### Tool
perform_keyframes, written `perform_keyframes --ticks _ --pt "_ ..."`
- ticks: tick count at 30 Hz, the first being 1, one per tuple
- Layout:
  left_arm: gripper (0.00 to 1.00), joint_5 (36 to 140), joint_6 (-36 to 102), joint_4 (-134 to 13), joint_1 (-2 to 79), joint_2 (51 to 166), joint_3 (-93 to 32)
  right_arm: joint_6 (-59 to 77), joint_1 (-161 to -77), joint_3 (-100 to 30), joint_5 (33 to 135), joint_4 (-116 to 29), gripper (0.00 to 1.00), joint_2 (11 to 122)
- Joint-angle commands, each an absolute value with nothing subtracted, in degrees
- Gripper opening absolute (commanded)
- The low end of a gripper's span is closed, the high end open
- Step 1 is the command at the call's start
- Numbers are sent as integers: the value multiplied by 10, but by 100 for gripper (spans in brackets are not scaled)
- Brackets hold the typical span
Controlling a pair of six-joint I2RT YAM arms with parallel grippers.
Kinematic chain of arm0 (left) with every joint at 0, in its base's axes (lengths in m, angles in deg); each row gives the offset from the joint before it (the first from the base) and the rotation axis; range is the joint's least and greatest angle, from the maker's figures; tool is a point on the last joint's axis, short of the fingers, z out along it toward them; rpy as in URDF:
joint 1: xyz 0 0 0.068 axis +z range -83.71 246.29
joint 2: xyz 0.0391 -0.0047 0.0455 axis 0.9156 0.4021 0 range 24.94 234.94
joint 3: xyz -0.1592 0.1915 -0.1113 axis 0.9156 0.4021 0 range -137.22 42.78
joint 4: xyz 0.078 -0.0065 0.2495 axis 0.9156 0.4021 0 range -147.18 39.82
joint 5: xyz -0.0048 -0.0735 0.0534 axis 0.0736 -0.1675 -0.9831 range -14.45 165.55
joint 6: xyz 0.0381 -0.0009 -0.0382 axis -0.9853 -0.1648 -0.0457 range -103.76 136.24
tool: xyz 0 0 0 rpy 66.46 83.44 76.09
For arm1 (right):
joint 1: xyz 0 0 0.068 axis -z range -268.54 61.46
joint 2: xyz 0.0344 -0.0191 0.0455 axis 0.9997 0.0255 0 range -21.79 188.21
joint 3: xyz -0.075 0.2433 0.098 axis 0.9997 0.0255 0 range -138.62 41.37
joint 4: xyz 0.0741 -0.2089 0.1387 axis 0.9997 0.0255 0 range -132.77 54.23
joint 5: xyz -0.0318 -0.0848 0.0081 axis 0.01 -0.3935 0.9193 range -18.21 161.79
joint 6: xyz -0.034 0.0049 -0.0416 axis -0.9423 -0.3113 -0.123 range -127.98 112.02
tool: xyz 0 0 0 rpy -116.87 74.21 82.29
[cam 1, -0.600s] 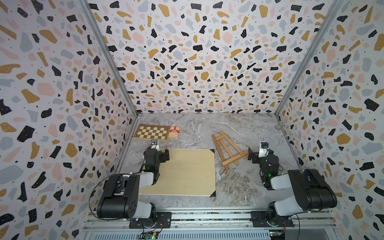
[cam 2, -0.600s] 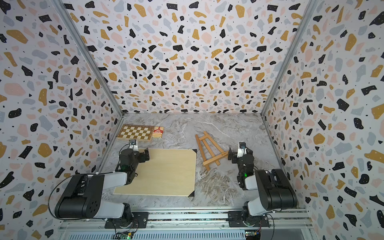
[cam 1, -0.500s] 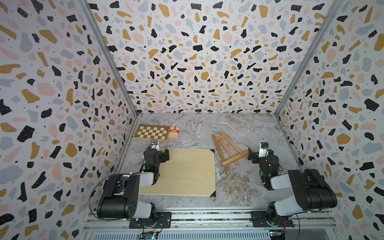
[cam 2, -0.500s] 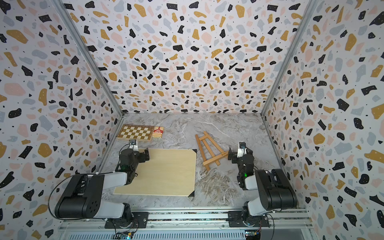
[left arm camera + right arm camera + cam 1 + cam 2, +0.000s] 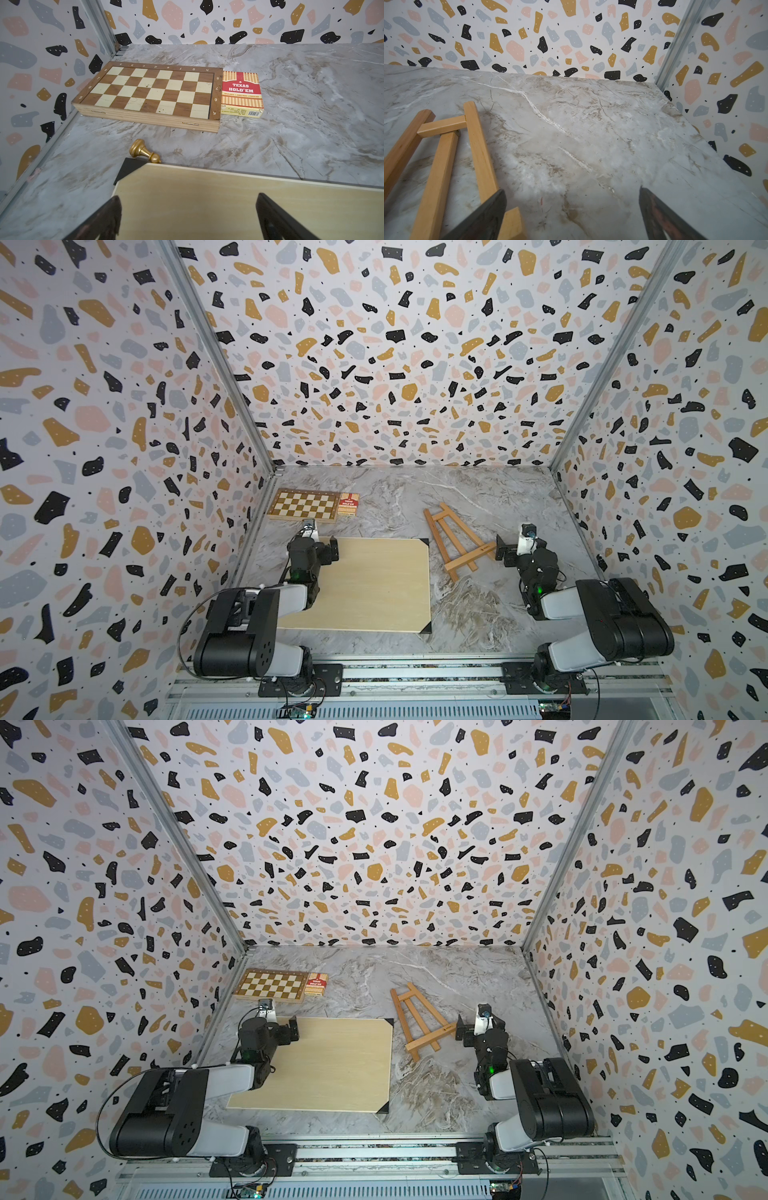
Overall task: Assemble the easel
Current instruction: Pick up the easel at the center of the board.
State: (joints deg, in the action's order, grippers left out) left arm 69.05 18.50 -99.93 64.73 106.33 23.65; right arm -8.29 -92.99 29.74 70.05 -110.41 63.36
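Observation:
The easel [image 5: 455,541] [image 5: 419,1017] lies flat and folded on the marble table, right of centre, its ledge end pointing toward my right arm. In the right wrist view its orange-brown slats [image 5: 446,158] run beside one finger, and the ledge tip lies just inside that finger. My right gripper [image 5: 505,549] [image 5: 572,191] is open just right of the ledge end, over bare marble, holding nothing. My left gripper [image 5: 328,549] [image 5: 188,199] is open over the far left corner of the pale board, also empty.
A large pale wooden board [image 5: 374,585] [image 5: 228,207] with black corners lies between the arms. A chessboard [image 5: 303,505] [image 5: 149,91] and a red card box [image 5: 348,504] [image 5: 241,89] sit at the back left. A gold pawn [image 5: 143,152] lies toppled by the board's corner.

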Motion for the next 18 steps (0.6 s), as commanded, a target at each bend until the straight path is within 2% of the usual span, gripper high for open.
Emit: perform_keyframes --ticks 1,8,12,18 --pt "99 688 185 -1026 650 1056 238 -88 -928 284 706 -1107 100 629" --pt "99 687 188 -1027 651 1049 240 -90 -929 283 708 -1102 100 624" --pt "99 683 190 -943 651 988 220 -93 -933 273 702 -1063 100 598" --pt "99 690 216 -827 651 854 199 -45 -930 216 698 -860 100 480"
